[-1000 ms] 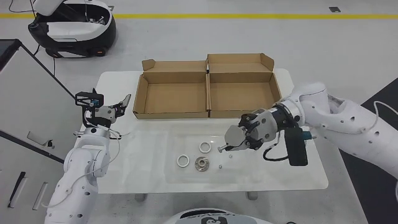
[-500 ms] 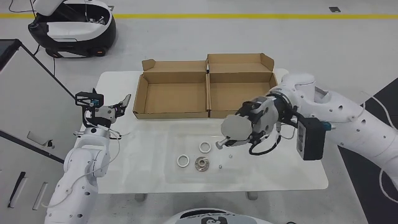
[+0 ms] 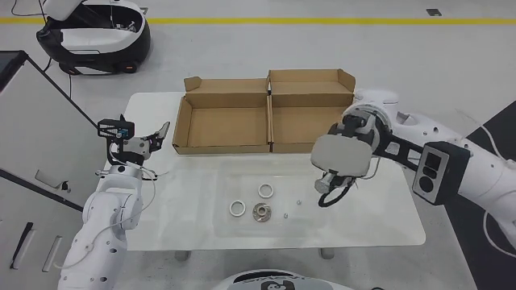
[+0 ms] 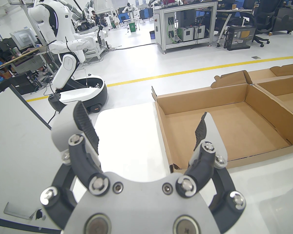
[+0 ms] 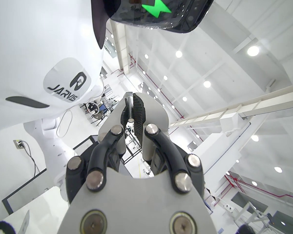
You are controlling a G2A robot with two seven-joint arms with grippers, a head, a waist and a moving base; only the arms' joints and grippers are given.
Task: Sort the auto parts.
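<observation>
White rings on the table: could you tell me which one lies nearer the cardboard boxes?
The ring beyond the metal part; the other ring lies beside it.

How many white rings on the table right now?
2. The far ring lies midtable, closer to the cardboard boxes; the near ring lies just beside the metal hub. The right arm overhangs part of the table, so another could be hidden.

White ring [image 3: 265, 190], second ring [image 3: 238, 208], metal hub [image 3: 260, 210] flat, close together; threaded bolt [image 5: 130, 112] in right gripper [image 5: 132, 101].
</observation>
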